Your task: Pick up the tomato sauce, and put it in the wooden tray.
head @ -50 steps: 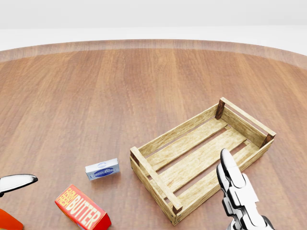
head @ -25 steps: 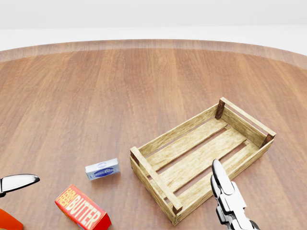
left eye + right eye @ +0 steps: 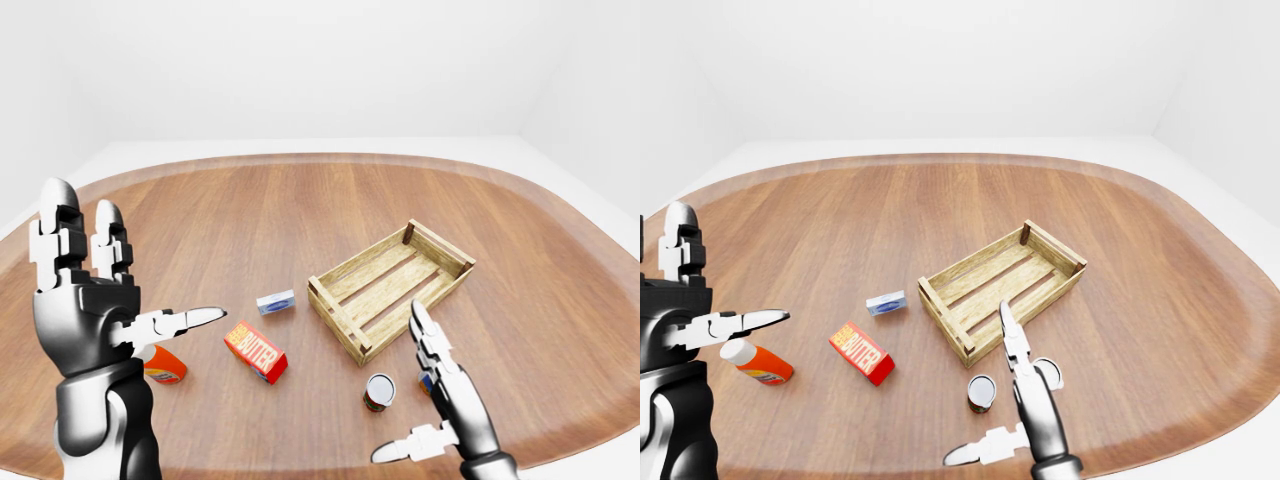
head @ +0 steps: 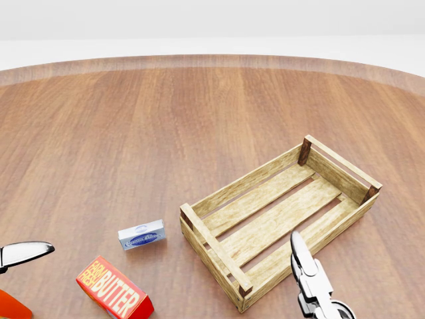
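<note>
Over on the left of the left-eye view, the left hand (image 3: 95, 300) stands raised, fingers spread wide, gripping nothing. Just below it lies an orange bottle with a white cap (image 3: 758, 363) on its side on the counter (image 3: 250, 215). Moving right: the red butter box (image 3: 256, 351), then a small blue-and-white packet (image 3: 276, 302). Next comes the tomato sauce can (image 3: 982, 393), upright on the counter, near the low end of the wooden tray (image 3: 390, 285) but clearly outside it. The tray holds nothing at all. Right beside the can, the right hand (image 3: 1015, 405) hovers with fingers extended and thumb splayed, open and empty. So the task looks barely begun: no grasp on the can, no lift, no placing. The hand appears poised for the reach, and everything lies ahead.
</note>
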`<state>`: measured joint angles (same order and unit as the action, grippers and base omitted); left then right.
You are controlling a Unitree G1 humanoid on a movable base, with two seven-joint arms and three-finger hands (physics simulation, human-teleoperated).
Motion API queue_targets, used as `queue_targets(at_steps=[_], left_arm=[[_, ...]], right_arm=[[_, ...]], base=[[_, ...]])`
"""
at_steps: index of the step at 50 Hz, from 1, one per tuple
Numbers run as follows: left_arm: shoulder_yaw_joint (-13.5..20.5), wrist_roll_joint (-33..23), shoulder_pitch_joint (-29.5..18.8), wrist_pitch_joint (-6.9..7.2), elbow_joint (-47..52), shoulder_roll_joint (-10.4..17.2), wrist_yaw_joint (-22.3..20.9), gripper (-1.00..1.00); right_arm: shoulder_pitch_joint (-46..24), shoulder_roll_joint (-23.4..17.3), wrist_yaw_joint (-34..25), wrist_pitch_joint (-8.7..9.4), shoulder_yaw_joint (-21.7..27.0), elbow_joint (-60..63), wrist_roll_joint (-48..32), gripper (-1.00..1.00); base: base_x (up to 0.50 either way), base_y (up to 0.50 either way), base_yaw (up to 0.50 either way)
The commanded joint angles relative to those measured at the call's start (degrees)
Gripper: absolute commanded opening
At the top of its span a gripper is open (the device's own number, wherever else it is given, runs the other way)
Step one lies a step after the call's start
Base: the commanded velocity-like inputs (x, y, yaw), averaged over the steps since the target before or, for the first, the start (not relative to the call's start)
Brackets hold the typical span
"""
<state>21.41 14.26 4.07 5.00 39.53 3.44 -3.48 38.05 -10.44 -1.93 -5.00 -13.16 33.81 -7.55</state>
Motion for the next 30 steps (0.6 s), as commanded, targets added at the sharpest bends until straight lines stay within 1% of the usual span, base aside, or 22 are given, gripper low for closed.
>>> queue_targets(at_steps=[1,30], left_arm=[[0.0,0.0,0.0,0.00,0.1,0.0,0.0,1.00],[-0.2,-0.4,0.1,0.00,0.1,-0.1,-0.3,1.00]], right_arm=[[-0.9,0.4,-0.1,0.00,0.4,-2.6,-0.2,1.00],[-2.7,1.5,-0.3,0.00,0.9,-8.4,-1.0,1.00]], base=[[0.00,0.00,0.00],[0.00,0.00,0.00]])
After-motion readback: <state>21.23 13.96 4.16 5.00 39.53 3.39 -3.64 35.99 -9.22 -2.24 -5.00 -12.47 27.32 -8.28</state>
